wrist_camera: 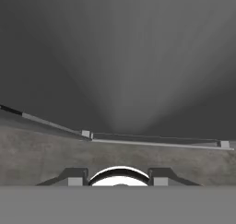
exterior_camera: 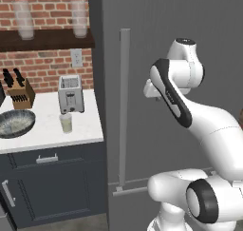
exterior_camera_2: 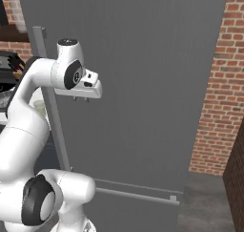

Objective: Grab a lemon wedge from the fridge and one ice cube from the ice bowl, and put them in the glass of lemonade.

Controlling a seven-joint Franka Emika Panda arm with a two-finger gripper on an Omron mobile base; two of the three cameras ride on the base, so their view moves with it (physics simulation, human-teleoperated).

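The fridge [exterior_camera: 161,49] is a tall dark grey appliance with its door shut and a long grey bar handle [exterior_camera: 124,106] along its left edge. My gripper [exterior_camera_2: 81,100] hangs in front of the door at mid height, pointing down, to the right of the handle [exterior_camera_2: 50,107]. In the hand view the two fingertips [wrist_camera: 76,177] stand apart with nothing between them, above the fridge's bottom edge and the floor. The glass of lemonade [exterior_camera: 66,123] stands on the white counter in front of the toaster. The ice bowl [exterior_camera: 16,123] sits at the counter's left. The lemon wedge is hidden.
A toaster [exterior_camera: 70,94] and a knife block [exterior_camera: 19,92] stand at the back of the counter [exterior_camera: 47,135]. Two tall frosted glasses [exterior_camera: 23,20] rest on a shelf above. A brick wall [exterior_camera_2: 219,107] flanks the fridge on the right.
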